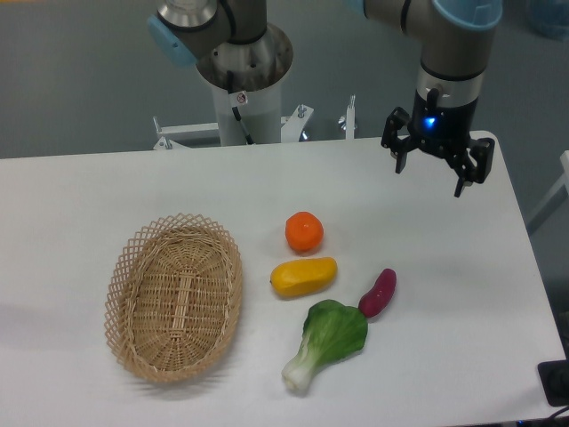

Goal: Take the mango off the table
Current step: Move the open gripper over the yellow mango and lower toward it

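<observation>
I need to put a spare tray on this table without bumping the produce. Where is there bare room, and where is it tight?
Bare table runs along the back-left edge behind the basket, and on the right, under the open end effector. It is tight in the middle: orange, mango, sweet potato and bok choy cluster closely.

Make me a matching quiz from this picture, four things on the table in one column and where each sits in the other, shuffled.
Things:
1. mango
2. orange
3. basket
4. bok choy

Places:
A. far left of the table, apart from the food
B. just behind the mango, toward the robot's base
C. nearest the front edge, beside the sweet potato
D. between the orange and the bok choy

Pairs: 1-D, 2-B, 3-A, 4-C
</observation>
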Controlling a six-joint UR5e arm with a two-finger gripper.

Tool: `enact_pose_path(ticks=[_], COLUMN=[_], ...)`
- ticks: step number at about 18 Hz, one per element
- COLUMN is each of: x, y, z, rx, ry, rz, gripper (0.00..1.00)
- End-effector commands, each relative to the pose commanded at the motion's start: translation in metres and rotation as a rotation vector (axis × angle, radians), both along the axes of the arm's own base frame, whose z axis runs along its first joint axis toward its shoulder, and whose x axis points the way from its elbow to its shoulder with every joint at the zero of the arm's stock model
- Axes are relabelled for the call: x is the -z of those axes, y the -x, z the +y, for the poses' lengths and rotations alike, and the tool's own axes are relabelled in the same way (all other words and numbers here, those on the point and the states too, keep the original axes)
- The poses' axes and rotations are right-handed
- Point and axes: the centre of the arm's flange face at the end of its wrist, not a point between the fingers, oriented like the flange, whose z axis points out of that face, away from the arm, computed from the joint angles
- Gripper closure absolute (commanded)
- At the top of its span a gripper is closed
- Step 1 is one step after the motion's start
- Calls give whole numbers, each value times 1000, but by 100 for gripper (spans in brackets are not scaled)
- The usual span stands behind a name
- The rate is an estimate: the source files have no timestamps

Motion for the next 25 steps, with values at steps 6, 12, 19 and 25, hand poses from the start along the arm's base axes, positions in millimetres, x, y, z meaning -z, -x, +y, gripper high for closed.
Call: enact_pose_path(ticks=[6, 12, 19, 25], x=[0, 9, 23, 57], y=[-2, -7, -28, -53], z=[5, 9, 50, 74], rx=[-23, -17, -95, -128], ry=[-18, -57, -85, -91], rz=[-6, -43, -56, -71], gripper=[0, 0, 0, 0])
